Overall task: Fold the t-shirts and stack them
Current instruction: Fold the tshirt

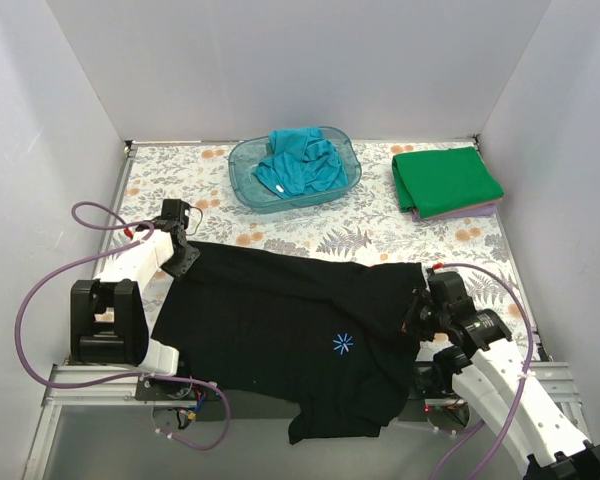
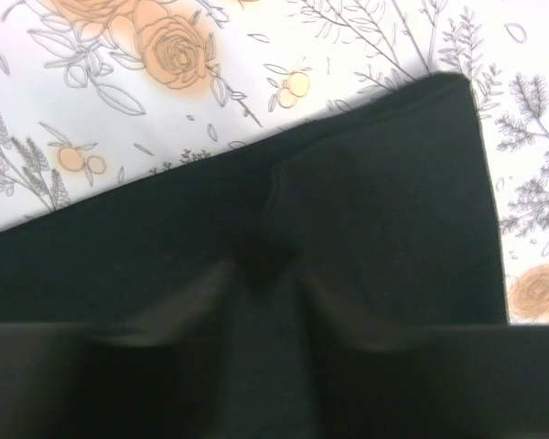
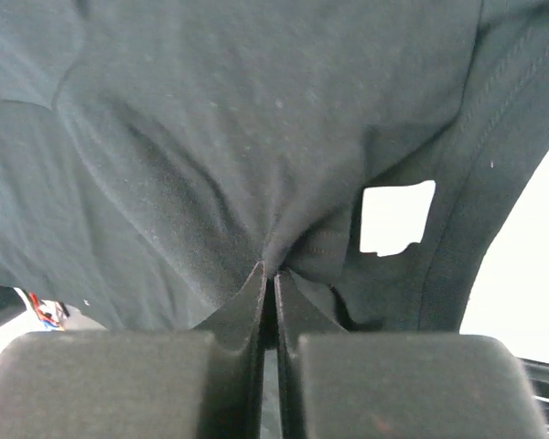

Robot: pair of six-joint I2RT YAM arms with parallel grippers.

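Folding status: black shirt (image 1: 290, 330) lies spread across the near desk (image 1: 380, 235), rumpled, its near hem hanging over the desk edge. By my reading no fold on it is finished.
Done: green shirt (image 1: 447, 180) sits folded at the far right corner, on top of a lilac layer (image 1: 475, 211) that shows at its edge.
To do: teal shirt (image 1: 298, 165) is bunched in the tub (image 1: 242, 160), far centre. It and the black one both need folding and stacking, so the task looks well short of finished.
Right jaws: clenched on a pinch of black cloth at the shirt's right edge. The wrist view shows the fabric drawn into the closed gap.
Left jaws: at the shirt's far left corner. The wrist view shows a pucker in the cloth, but the jaws are dark against dark cloth, so I cannot tell whether they are gripping or released.
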